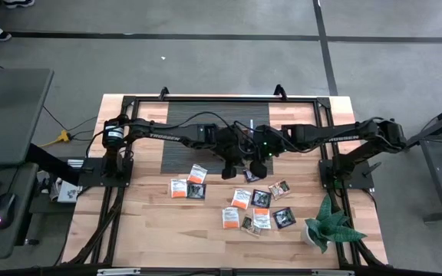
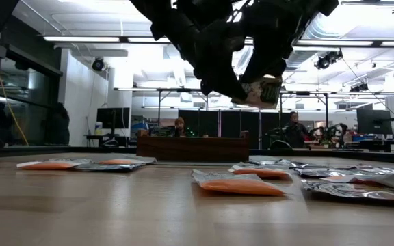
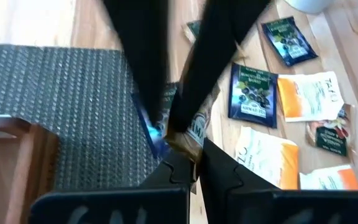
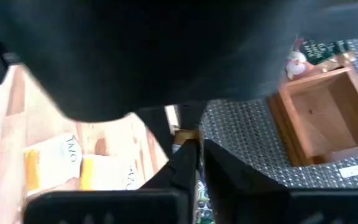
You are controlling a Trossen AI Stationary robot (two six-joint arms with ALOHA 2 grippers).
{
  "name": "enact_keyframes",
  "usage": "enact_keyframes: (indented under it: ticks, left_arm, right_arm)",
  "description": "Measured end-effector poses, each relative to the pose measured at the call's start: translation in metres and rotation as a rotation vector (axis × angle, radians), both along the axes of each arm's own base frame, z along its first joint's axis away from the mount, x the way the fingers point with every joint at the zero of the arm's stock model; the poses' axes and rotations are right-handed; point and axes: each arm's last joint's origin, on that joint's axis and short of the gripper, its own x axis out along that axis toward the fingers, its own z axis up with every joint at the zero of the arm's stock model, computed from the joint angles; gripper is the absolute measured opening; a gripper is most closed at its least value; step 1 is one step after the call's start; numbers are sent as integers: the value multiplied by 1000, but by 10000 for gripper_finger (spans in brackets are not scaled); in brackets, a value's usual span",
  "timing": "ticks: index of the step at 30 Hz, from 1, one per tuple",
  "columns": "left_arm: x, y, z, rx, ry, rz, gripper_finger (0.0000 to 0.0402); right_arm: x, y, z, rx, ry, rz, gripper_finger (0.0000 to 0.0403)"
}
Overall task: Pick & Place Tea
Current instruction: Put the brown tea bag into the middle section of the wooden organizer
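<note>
The left gripper point(image 3: 188, 152) and right gripper point(image 4: 194, 155) meet above the table's middle, both pinching one dark tea sachet point(image 2: 260, 92) held aloft; loose sachets point(image 1: 240, 198) lie on the wooden table point(image 1: 152, 230); one orange-and-white sachet point(image 3: 312, 96) reads "TAZO".

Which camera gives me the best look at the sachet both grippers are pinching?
The left wrist view: the held sachet fills mid-frame, pinched edge-on. The low view shows it dim and backlit, the right wrist view only a sliver; in the high view, the arms hide it.
</note>
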Motion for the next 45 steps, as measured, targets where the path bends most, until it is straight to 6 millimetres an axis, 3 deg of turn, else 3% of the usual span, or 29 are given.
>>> enact_keyframes:
  ticks: [8,11,15,20,25,34,38,45]
  left_arm:
    - [-1,2,-2,54,23,48,1]
    - [-5,15,3,79,21,100,1]
    - [-12,39,24,107,-63,185,1]
    - [-29,70,64,88,-243,233,0]
    - [-47,90,101,70,-410,252,0]
    - [-73,99,152,51,-668,200,0]
    - [-83,103,159,39,-682,188,0]
    - [-84,102,166,1,-740,142,0]
  right_arm:
    - [-18,1,17,0,-6,-30,137]
    - [-35,2,27,16,11,-69,168]
    - [-57,2,45,-9,-28,-138,190]
    - [-77,2,59,-49,-196,-217,189]
    - [-81,-1,60,-81,-412,-313,181]
    - [-71,-13,57,-126,-834,-484,177]
    - [-73,-20,64,-160,-948,-516,177]
    - [-71,-27,73,-164,-1056,-518,178]
